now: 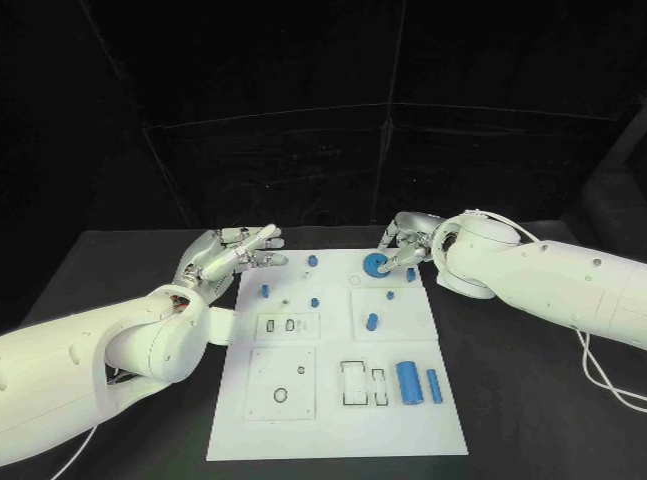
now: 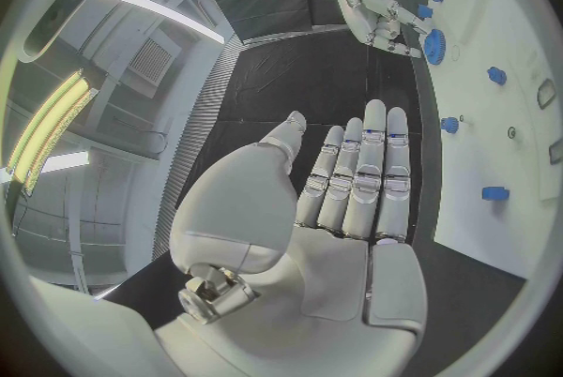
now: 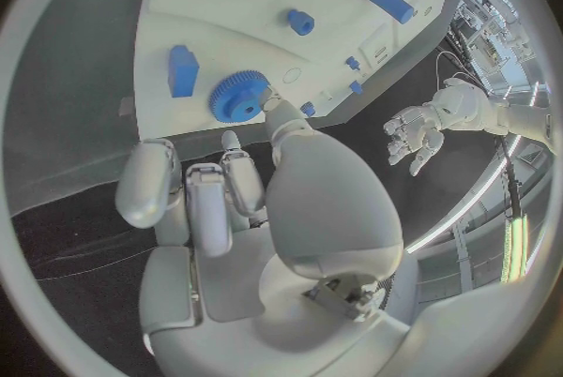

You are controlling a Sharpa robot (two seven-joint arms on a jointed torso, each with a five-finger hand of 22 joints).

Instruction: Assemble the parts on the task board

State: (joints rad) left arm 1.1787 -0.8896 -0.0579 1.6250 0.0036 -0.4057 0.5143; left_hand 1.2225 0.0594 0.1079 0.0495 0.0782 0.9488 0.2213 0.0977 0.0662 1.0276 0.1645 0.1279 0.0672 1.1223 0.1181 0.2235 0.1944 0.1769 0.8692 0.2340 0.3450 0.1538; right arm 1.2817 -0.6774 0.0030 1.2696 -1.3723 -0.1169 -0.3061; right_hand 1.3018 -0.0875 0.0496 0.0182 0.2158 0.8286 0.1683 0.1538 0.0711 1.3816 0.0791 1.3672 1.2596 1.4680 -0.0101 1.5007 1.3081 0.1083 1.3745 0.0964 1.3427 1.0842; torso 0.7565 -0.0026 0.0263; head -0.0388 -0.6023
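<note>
On task board: blue parts

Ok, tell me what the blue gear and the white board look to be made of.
Blue gear: likely moulded or printed plastic; uniform matte blue, fine teeth around the rim, no metallic glint. Task board: looks like rigid white plastic or painted sheet; flat, smooth, matte, with crisp cut-out recesses. Neither can be confirmed from the look alone.
</note>
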